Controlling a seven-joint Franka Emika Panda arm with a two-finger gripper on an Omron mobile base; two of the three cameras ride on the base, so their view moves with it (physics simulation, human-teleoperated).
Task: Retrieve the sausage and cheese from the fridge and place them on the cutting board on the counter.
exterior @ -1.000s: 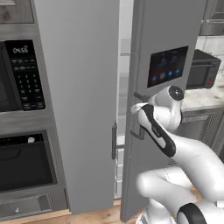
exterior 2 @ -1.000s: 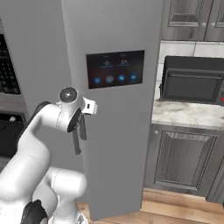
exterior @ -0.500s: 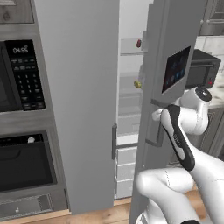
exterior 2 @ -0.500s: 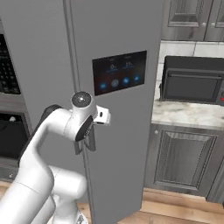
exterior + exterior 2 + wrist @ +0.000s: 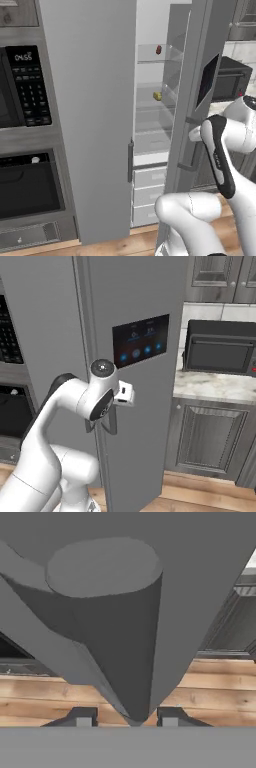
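The grey fridge (image 5: 95, 100) has its right door (image 5: 200, 75) swung partly open, and its glass shelves show in the gap. A small reddish-brown sausage (image 5: 158, 49) lies on the top shelf, with a pale yellow cheese chunk (image 5: 157, 95) one shelf lower. My gripper (image 5: 194, 135) is open around the right door's vertical bar handle (image 5: 120, 637). In the hand view the bar sits between the gripper's (image 5: 127, 718) two fingertips. From the right base view the hand (image 5: 107, 401) hugs the handle (image 5: 113, 426) on the door's front. The cutting board is out of view.
A black toaster oven (image 5: 220, 348) stands on the marbled counter (image 5: 215, 387) right of the fridge, over dark grey cabinets (image 5: 207, 438). Left of the fridge are a built-in microwave panel (image 5: 27, 85) and oven (image 5: 30, 185). White drawers (image 5: 150, 192) fill the fridge's lower part.
The right fridge door has swung further open with my gripper on its handle. The arm has moved rightward in the left base view. The shelves with sausage and cheese have come into sight.
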